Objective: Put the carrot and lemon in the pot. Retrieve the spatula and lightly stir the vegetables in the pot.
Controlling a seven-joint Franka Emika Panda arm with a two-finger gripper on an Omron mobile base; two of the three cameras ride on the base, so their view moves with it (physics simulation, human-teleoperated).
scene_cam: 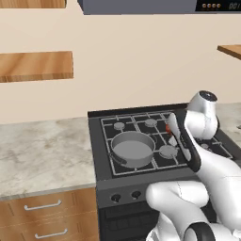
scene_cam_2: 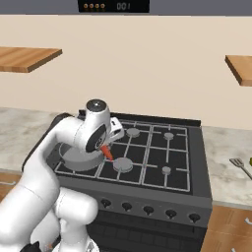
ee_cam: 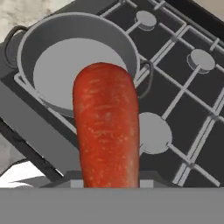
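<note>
Hand view: fingers (scene_cam_2: 105, 147) clamped on the carrot (ee_cam: 107, 127), held above the stove beside the empty pot (ee_cam: 48, 41); right base view: the spatula (scene_cam_2: 239, 165) lies on the right bench (scene_cam_2: 224, 167).

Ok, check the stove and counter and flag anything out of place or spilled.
Nothing spilled or damaged. The pot sits upright on its burner, with nothing in it. The carrot is in the gripper, in the air beside the pot. The spatula lies flat on the counter right of the stove.
</note>
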